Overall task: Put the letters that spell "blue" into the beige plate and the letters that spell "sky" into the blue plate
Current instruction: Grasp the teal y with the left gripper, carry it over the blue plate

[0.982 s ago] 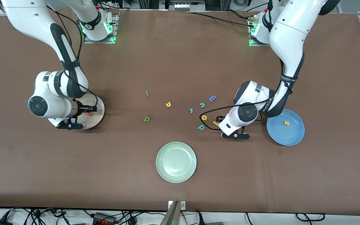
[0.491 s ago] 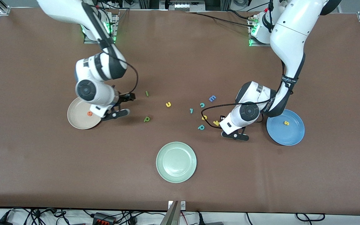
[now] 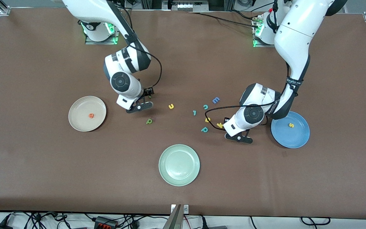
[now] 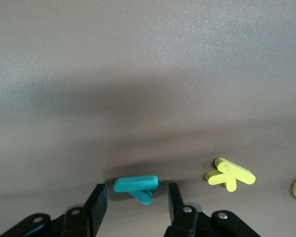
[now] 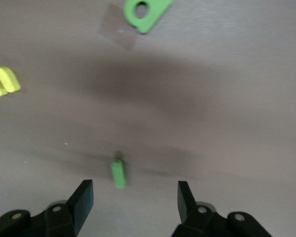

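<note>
My left hand (image 4: 135,207) has its fingers apart around the teal y (image 4: 136,186); my right hand (image 5: 133,200) is open over the green l (image 5: 118,173).

Matt brown table (image 3: 43,178) surface

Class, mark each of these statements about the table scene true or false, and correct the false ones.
1. An orange letter lies in the beige plate. True.
2. The blue plate is empty. False: a yellow s lies in it.
3. The right gripper is open, with the thin green l just ahead of its fingers. True.
4. The left gripper holds the yellow k. False: its open fingers flank a teal letter; the k lies beside it on the table.
5. The pale green plate holds two letters. False: nothing lies in it.
</note>
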Robot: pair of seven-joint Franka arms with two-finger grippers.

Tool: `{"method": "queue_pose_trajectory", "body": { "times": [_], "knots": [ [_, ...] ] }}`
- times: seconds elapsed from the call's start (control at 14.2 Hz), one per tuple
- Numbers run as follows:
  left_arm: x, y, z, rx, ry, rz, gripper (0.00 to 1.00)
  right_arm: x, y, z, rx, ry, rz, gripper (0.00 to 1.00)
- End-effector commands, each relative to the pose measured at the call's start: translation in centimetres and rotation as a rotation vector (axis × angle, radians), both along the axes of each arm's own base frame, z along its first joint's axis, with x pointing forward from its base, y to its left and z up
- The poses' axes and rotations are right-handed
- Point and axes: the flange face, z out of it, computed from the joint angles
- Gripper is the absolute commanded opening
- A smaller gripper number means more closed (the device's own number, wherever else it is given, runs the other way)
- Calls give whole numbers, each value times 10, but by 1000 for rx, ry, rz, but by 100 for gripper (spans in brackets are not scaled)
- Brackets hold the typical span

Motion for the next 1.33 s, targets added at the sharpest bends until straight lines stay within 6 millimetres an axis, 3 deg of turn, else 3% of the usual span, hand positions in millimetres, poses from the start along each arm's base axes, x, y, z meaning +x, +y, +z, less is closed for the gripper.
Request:
{"method": "queue_pose_trajectory", "body": {
  "times": [0.0, 0.21, 0.42, 0.56, 0.7, 0.84, 1.05, 1.12, 1.19, 1.26],
  "knots": [
    [1, 4, -1, 0, -25, -27, 54, -6, 10, -13, 7, -29, -19, 52],
    [2, 7, -4, -1, -22, -35, 24, -7, 13, -23, 6, -39, -14, 52],
    [10, 26, 13, 6, -12, -56, 23, -15, 21, -28, -7, -32, -28, 50],
    [20, 57, 50, 20, 21, -63, 23, -18, 24, -27, -17, -30, -64, 47],
    [24, 104, 71, 33, 80, -67, 24, -20, 22, -27, -23, -22, -62, 47],
    [25, 147, 69, 28, 142, -81, 24, -22, 19, -29, -29, -18, -64, 45],
    [28, 207, 62, -1, 171, -84, 24, -22, 18, -30, -30, -15, -61, 29],
    [26, 216, 56, -4, 180, -72, 27, -22, 17, -29, -29, -15, -61, 20],
    [25, 217, 49, -5, 189, -71, 39, -21, 17, -29, -28, -15, -61, 13],
    [25, 217, 48, -5, 192, -69, 76, -20, 16, -28, -28, -16, -61, 8]
  ]
}}
